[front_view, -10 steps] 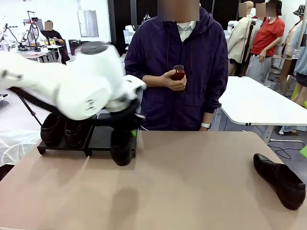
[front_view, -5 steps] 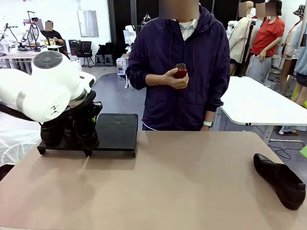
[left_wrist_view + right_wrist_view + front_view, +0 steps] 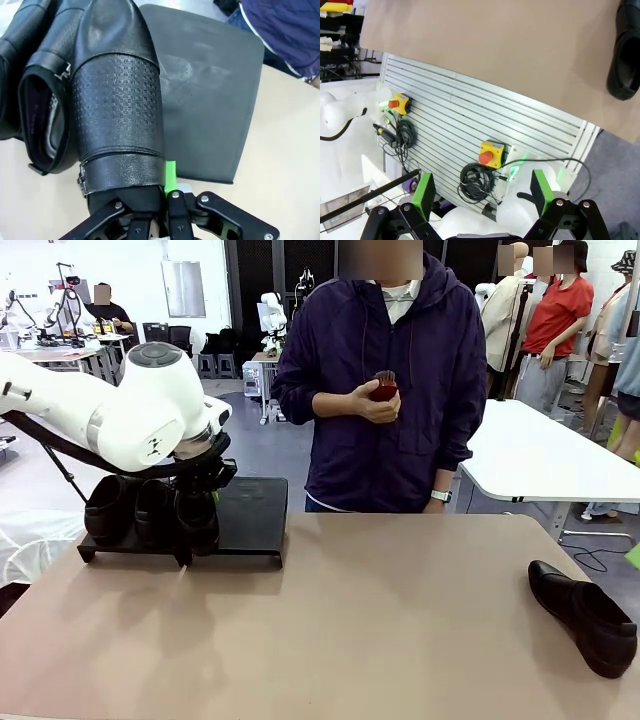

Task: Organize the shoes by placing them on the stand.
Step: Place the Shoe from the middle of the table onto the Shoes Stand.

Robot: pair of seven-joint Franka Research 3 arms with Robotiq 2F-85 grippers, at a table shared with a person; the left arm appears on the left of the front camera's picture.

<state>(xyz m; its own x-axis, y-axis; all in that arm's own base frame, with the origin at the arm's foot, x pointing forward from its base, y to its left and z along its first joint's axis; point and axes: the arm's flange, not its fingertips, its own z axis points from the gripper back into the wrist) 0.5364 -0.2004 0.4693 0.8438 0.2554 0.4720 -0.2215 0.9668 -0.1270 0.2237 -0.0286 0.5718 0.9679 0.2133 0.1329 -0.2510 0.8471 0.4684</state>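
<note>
1. Front view, surface: a tan table (image 3: pixel 380 620) fills the lower half of the frame. At its left far edge stands the black stand (image 3: pixel 245 525), two platforms side by side. Two shoes (image 3: pixel 125 510) sit on the left platform. The right platform is bare apart from its left part.
2. Front view, arm: the left arm (image 3: pixel 110 415) enters from the left, and its gripper (image 3: pixel 200 495) reaches down at the middle of the stand. It is clamped on a third shoe (image 3: pixel 197 520), which sits at the seam between the platforms, just beside the other two.
3. Front view, right: a fourth shoe (image 3: pixel 585 615) lies on the table near the lower right edge, well apart from the stand.
4. Front view, room: a person (image 3: pixel 385 380) in a dark purple jacket stands at the far side, holding a small reddish brush (image 3: pixel 378 390) at chest height. Behind are white tables, other people and grey floor.
5. Left wrist view: the left gripper (image 3: pixel 150 210) at the bottom edge grips the heel end of a textured black shoe (image 3: pixel 117 100), one green pad (image 3: pixel 170 176) showing on the shoe's right side. Another shoe (image 3: pixel 42 115) lies touching it at the left. The bare platform (image 3: pixel 210 105) fills the upper right, with table around it.
6. Right wrist view: the right gripper (image 3: pixel 482 192) stands wide open, holding nothing, green pads (image 3: pixel 424 192) apart. It looks at the tan table's underside or edge and a white slatted panel with yellow switch boxes (image 3: pixel 491 152) and cables. The heel end of a shoe (image 3: pixel 625 65) shows at the upper right.
</note>
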